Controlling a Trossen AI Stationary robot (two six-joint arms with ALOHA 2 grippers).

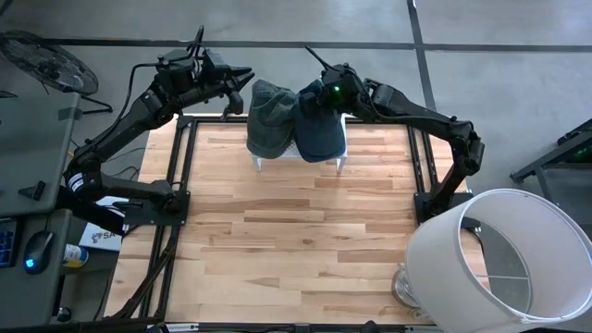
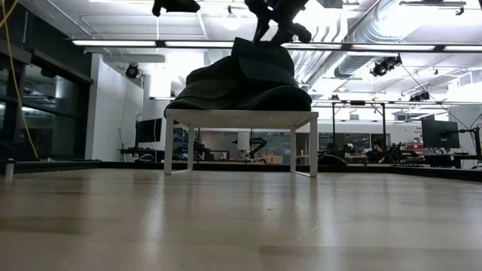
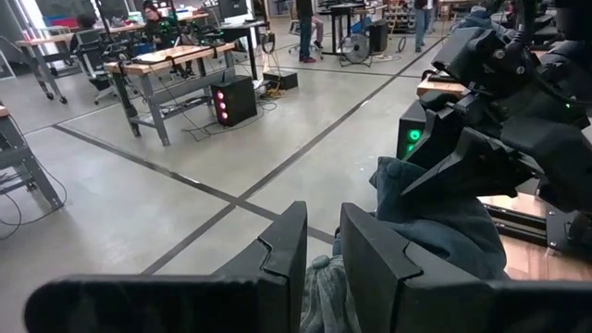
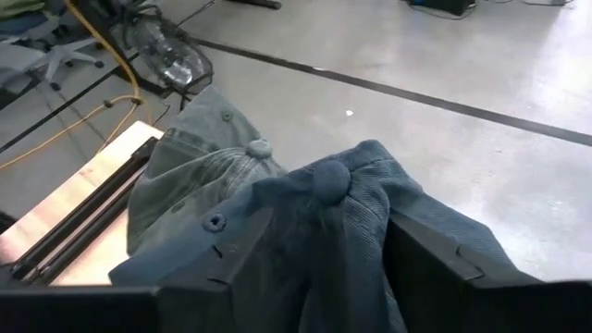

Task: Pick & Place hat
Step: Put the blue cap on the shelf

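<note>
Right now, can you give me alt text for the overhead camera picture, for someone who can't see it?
Two soft fabric caps, a grey-green one and a dark blue one, lie side by side on a small white stand at the far edge of a pale wooden table. The right claw is over the blue cap, the left claw beside the grey-green one.

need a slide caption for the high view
Two caps, grey-green cap and blue cap, on a small white stand, both grippers above.

2 caps: grey-green cap [image 1: 269, 118] at upper centre, dark blue cap [image 1: 323, 134] just right of it, overlapping. 1 small white stand [image 1: 341, 163] under both. 2 robot arms w/ 2 grippers. 1 white lampshade [image 1: 504, 250] lower right. 1 fan [image 1: 46, 61] upper left.
</note>
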